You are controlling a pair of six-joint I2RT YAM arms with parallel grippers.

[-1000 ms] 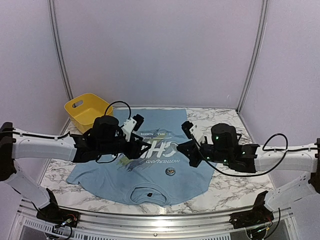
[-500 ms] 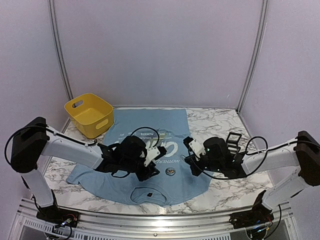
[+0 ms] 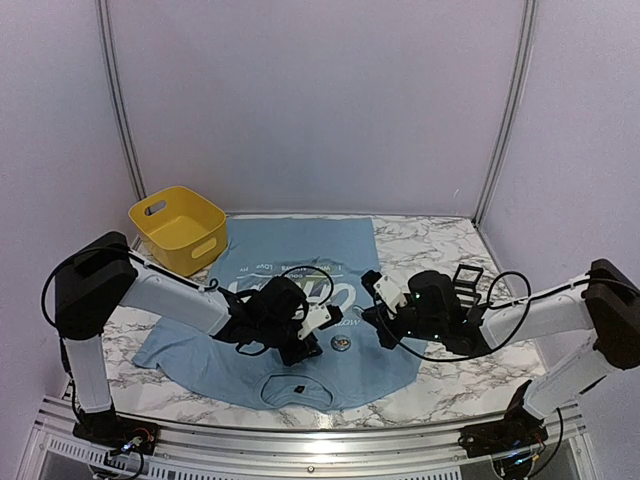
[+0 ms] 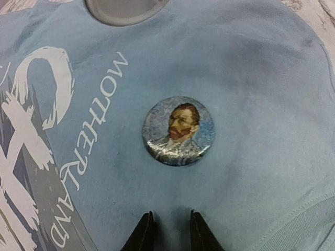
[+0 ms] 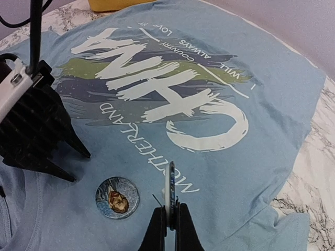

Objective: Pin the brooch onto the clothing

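The clothing (image 3: 300, 240), a light blue T-shirt with white "CHINA" lettering, lies flat on the marble table. A round brooch (image 3: 341, 343) with a painted portrait rests face up on it below the print, also seen in the left wrist view (image 4: 178, 130) and the right wrist view (image 5: 117, 197). My left gripper (image 4: 170, 215) hovers low just short of that brooch, jaws a narrow gap apart over bare fabric (image 4: 261, 104). My right gripper (image 5: 170, 209) is shut on a second brooch (image 5: 170, 191), held edge-on above the shirt (image 5: 261, 78), its pin pointing left.
A yellow basket (image 3: 178, 228) stands at the back left, touching the shirt's corner. A small black frame-like object (image 3: 465, 275) sits on the table beside the right arm. The left gripper's black body (image 5: 36, 130) is close to the left of the right gripper.
Both arms swung inward and down toward the lying brooch. The left gripper's jaws narrowed as it came up to the brooch. The right gripper stayed shut on its brooch.
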